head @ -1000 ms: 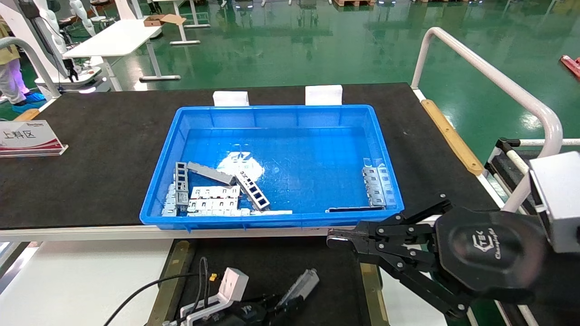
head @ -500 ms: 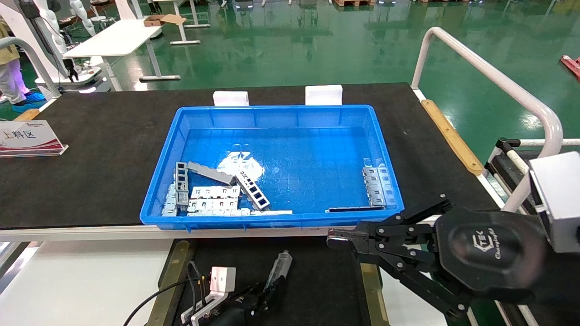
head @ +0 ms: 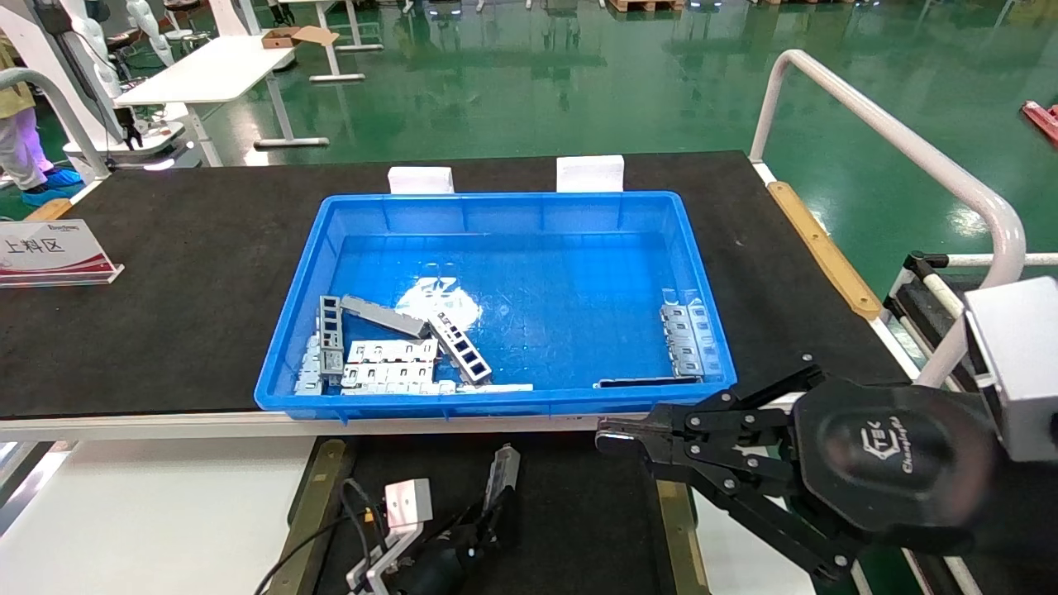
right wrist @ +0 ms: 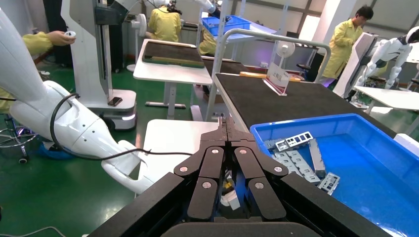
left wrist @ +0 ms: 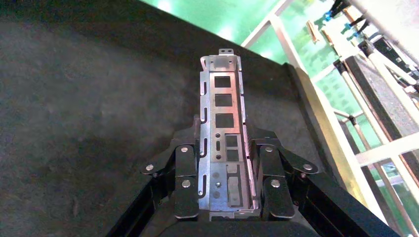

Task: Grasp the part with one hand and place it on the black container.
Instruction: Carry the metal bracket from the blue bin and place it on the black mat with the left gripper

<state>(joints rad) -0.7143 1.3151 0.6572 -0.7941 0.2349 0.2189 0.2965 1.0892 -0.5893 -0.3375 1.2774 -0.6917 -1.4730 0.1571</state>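
Part (left wrist: 221, 129) pinched lengthwise in left gripper (left wrist: 223, 163), low over black container (head: 579, 504), likely for flat set-down. Part: thin silver-grey sheet-metal channel, row of rectangular cut-outs, folded edges. Container: matte black, grainy, brass-coloured edge strips. Right gripper (head: 616, 438) parked near blue bin (head: 702, 273) front corner, fingers pressed together, holding nothing. More parts lie in bin.

We see the left end effector (head: 496, 519) low at the near edge of the head view, fingers (left wrist: 186, 170) clamped on both sides of a held piece, pointing forward. The right end effector (head: 607, 436) sits idle at right, arm reaching in from the side, fingertips pressed together, holding nothing.
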